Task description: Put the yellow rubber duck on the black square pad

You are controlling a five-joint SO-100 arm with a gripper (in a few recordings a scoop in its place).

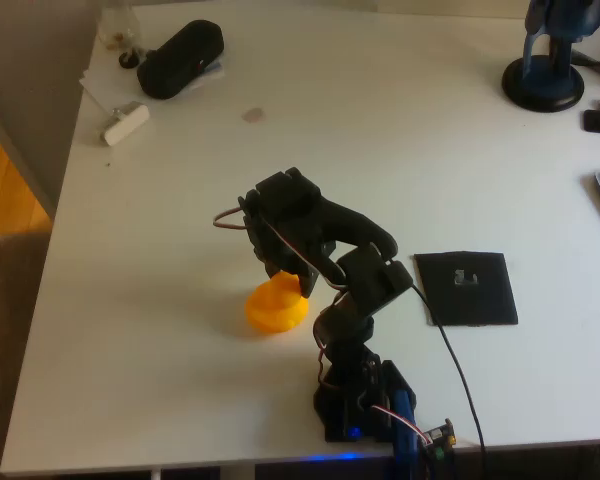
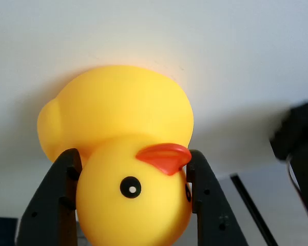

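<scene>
The yellow rubber duck (image 1: 270,310) sits on the white table left of the arm's base. My black gripper (image 1: 292,276) comes down onto it from above. In the wrist view the duck's round head (image 2: 136,205), with its red-orange beak and black eye, is wedged between my two black fingers (image 2: 54,205), which press on both sides of it; the gripper (image 2: 133,161) is shut on the duck. Its body (image 2: 118,107) bulges beyond the head against the table. The black square pad (image 1: 467,290) lies flat to the right of the arm, apart from the duck, with a small pale mark near its far edge.
A dark oblong pouch (image 1: 180,58) and a small white object (image 1: 125,123) lie at the far left corner. A blue stand with a round base (image 1: 545,82) is at the far right. A black cable (image 1: 460,370) runs from the arm past the pad. The table's left edge (image 1: 55,250) is well away from the duck.
</scene>
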